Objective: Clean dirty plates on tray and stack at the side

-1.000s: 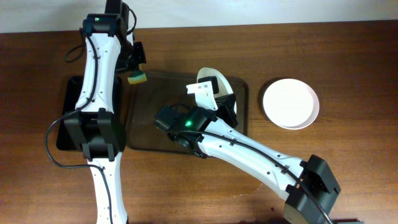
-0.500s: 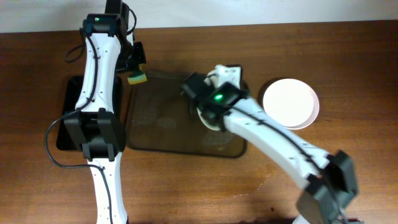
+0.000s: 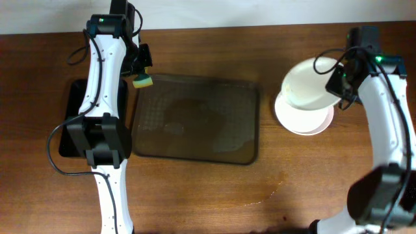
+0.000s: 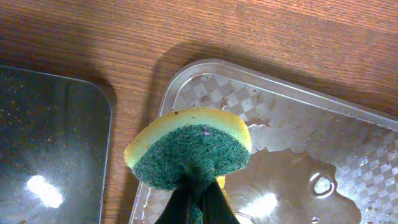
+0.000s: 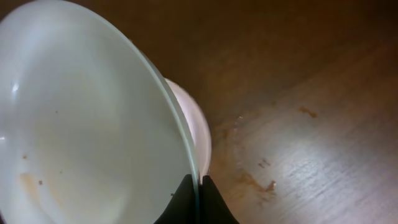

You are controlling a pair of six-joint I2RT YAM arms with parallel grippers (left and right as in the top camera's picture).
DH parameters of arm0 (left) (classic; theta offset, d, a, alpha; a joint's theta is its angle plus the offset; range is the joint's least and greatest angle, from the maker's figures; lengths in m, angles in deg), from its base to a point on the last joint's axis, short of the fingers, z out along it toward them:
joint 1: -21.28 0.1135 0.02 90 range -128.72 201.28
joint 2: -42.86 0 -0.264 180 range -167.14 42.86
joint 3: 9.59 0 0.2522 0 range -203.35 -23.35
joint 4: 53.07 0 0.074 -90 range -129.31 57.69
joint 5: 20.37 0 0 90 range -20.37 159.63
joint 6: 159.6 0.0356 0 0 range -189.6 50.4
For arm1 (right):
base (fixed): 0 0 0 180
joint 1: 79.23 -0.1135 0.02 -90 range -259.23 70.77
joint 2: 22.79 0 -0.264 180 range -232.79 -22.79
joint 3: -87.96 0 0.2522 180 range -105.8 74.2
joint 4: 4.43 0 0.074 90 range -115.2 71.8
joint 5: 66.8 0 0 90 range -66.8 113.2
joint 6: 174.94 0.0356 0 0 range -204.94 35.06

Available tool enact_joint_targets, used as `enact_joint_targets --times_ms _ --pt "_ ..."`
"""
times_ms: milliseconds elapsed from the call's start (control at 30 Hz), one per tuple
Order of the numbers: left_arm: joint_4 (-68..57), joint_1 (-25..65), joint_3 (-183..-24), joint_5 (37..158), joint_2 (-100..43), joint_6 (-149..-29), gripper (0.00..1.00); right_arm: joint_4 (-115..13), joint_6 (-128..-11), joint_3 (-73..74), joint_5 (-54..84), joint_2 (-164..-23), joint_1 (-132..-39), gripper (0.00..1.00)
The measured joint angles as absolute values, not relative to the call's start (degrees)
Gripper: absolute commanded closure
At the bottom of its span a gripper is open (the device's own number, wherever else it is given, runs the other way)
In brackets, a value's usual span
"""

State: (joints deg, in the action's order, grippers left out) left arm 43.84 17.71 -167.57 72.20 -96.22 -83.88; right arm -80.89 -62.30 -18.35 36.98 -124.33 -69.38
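White plate (image 3: 307, 81) is held tilted in the right gripper (image 5: 199, 186) above another plate (image 3: 304, 122) beside the brown tray (image 3: 195, 123); a yellow-green sponge (image 4: 189, 149) is pinched in the left gripper (image 4: 198, 198) over the tray's corner.

Yellow-green sponge (image 4: 189, 149) near a black tray (image 4: 50, 124), wooden table (image 3: 195, 192).

The tray (image 3: 195, 123) lies mid-table (image 3: 292, 182), with the smaller tray (image 3: 69, 109) just beside it on the left, partly under the left arm. The sponge (image 3: 143, 81), pinched in the left gripper (image 3: 142, 73), hangs over the tray's far left corner. Right of the tray, apart from it, the lower plate (image 3: 302, 122) rests on the table, and the upper plate (image 3: 309, 84), tilted and clamped at its right edge by the right gripper (image 3: 339, 84), overlaps its far side
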Motion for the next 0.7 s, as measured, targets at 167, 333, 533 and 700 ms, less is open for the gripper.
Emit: enact_joint_targets --times_ms 167,333,533,700 --pt "44.78 17.71 -167.75 72.17 -96.22 -82.22 0.99 -81.11 -63.16 -18.35 36.26 -132.96 -67.67 0.96" --pt "49.35 18.45 -173.39 72.13 -96.22 -81.06 0.99 -81.72 -63.57 -18.35 34.38 -136.24 -67.67 0.41" --pt "57.22 22.82 -178.39 68.74 -94.67 -80.86 0.99 -84.21 -69.36 -19.34 20.11 -136.50 -67.70 0.34" --pt "57.29 26.91 -178.54 67.47 -93.40 -80.84 0.99 -85.22 -72.29 -24.58 9.86 -135.39 -70.54 0.18"
